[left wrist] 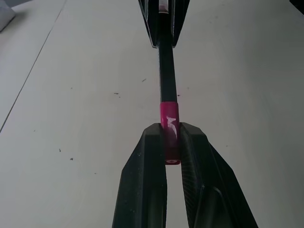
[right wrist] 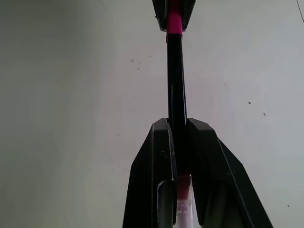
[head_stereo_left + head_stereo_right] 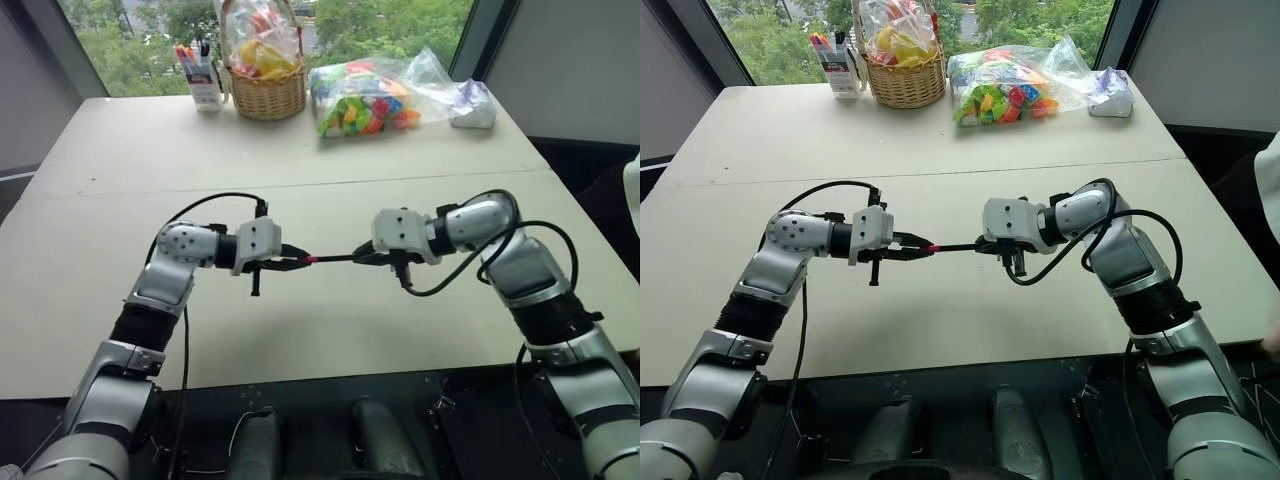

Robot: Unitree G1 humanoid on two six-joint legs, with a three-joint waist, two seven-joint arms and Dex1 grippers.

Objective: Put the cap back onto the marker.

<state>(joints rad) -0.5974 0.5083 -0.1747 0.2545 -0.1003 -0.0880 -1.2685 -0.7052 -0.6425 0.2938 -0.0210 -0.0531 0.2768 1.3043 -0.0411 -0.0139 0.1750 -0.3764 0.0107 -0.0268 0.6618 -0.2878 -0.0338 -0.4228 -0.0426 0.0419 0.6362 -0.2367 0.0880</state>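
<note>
Left wrist view: the cap [image 1: 169, 127] sits pinched between the left gripper [image 1: 172, 142]'s two black fingers, its open end already over the tip of the marker [image 1: 166, 71], whose black barrel runs straight across to the right gripper [image 2: 178, 126], clenched around its far end. Both hands hold the joined pieces in the air above the pale table [image 3: 330, 330], roughly midway between the two arms, well clear of the wicker basket [image 3: 265, 92], the pen holder [image 3: 203, 72] and the bag of coloured blocks [image 3: 365, 98] along the far edge.

How deep the cap is seated cannot be told from these pictures. The risk, as it looks, lies in a release too soon: a cap only loosely pushed on could slip off and drop to the table once the left fingers let go. A push slightly off the marker's line could also cock the cap sideways, or slide the thin barrel back through the right grip instead of seating it.
</note>
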